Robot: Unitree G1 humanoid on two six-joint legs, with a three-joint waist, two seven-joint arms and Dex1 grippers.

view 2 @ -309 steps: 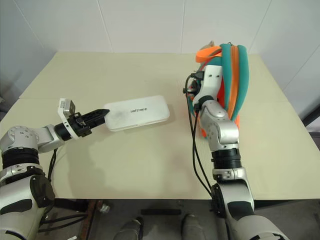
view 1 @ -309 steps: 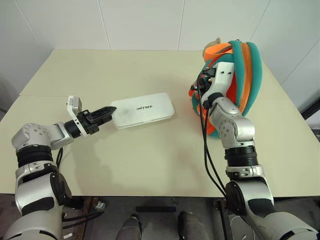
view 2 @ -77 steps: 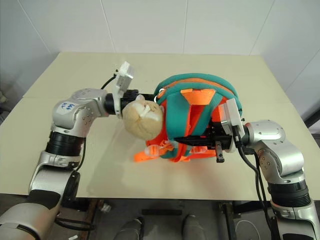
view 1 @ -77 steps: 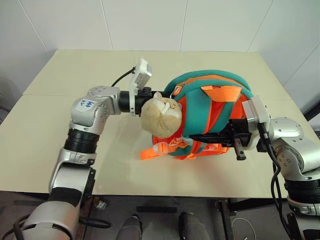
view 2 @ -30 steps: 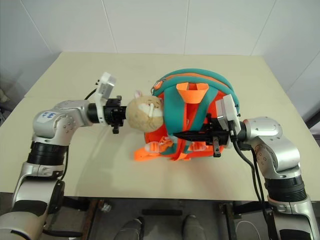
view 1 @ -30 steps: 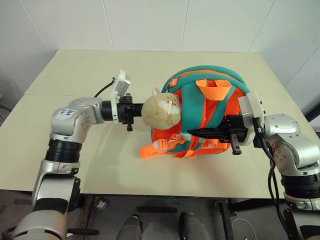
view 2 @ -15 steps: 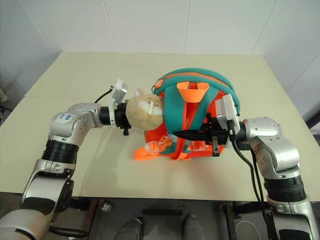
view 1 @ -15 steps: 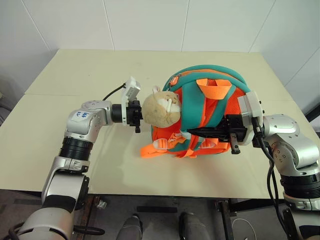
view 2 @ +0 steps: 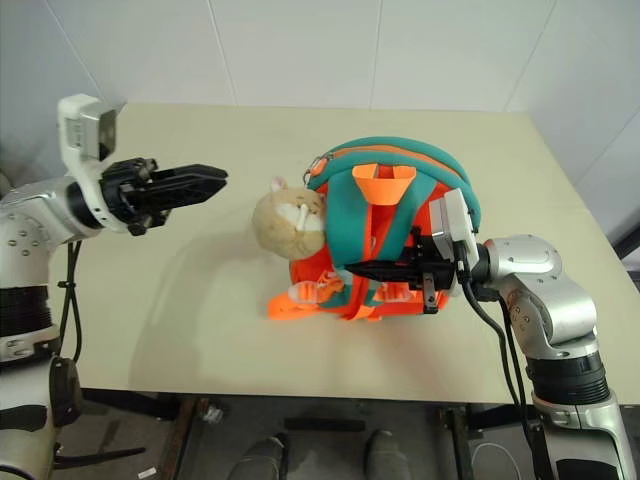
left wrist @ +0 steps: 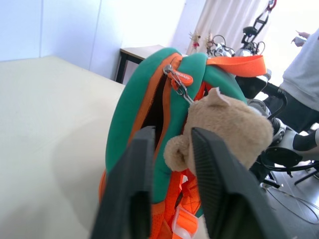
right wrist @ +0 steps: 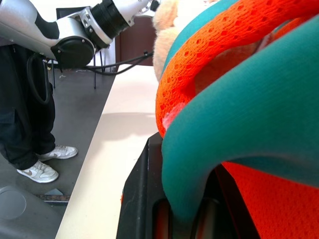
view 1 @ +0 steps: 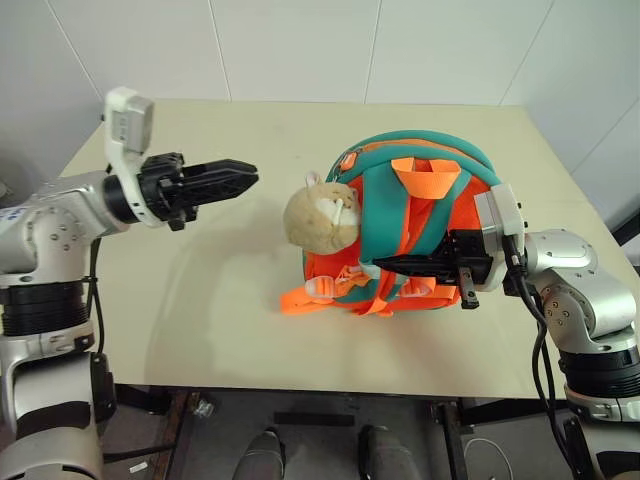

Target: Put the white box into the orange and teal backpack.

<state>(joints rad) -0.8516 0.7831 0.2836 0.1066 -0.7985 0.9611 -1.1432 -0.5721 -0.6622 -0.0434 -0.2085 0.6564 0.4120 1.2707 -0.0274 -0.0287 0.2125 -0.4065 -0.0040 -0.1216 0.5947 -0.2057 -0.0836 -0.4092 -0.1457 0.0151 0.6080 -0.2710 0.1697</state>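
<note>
Left eye view: left gripper level, apart from backpack.

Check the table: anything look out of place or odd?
Nothing stands out. The backpack stands on the table, the right gripper shut on a teal strap; the left gripper hangs apart from it.

The left arm reaches in over the left edge of the table, its forearm roughly level, and the left gripper hangs in the air pointing toward the middle of the tabletop, its two black fingers parted with a gap between them and nothing held. The right arm comes in from the front right corner with the elbow bent, and the right gripper points leftward, level, fingers clamped together on a teal strap.
</note>
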